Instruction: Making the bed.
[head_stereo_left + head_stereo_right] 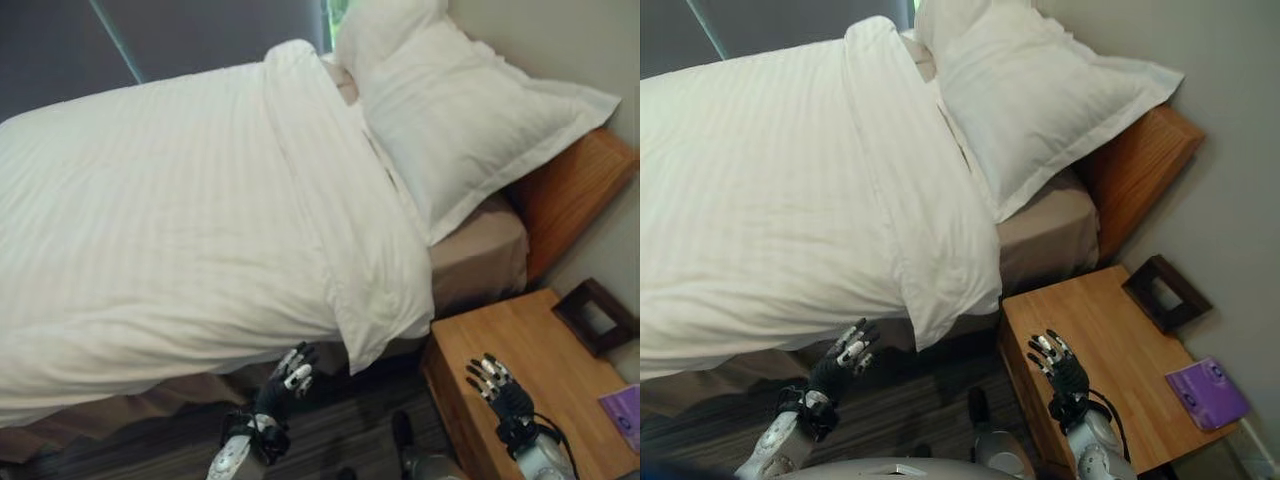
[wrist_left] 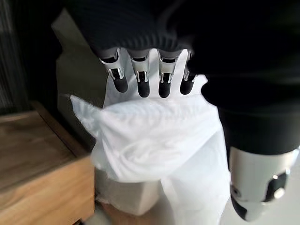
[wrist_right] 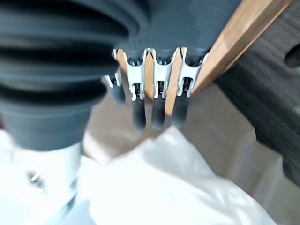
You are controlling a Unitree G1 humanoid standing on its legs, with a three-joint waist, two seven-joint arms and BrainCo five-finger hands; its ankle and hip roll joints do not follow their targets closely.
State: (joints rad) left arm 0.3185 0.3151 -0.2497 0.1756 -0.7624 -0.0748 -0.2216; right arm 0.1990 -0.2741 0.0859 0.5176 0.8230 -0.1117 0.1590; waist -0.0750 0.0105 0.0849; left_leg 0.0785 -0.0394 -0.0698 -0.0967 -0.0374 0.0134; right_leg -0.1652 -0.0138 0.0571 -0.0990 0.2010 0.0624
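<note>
— How did the fingers stand?

— The left hand [image 1: 288,382] had its fingers straight and spread, holding nothing. It hung over the dark floor [image 1: 330,430] just left of the drooping corner of the duvet [image 1: 180,220], near that corner but apart from it. The right hand [image 1: 1060,368] was also slack and empty, fingers straight, above the near end of the nightstand [image 1: 1110,340].

— And the edges around them?

— The duvet's side edge ran along the near side of the bed [image 1: 480,255] and overhung it; its corner dropped in a point between the two hands. The folded top edge crossed the bed just short of the pillow [image 1: 460,110], which leaned on the wooden headboard [image 1: 570,190]. Between fold and headboard a strip of beige sheet lay bare.

— Room to move?

— No floor showed between bed and nightstand. The nightstand stood just beside the mattress, close to the wall [image 1: 1240,200]. At its far end lay a dark frame [image 1: 1165,290] and a purple box [image 1: 1207,392], well apart from the right hand.
</note>
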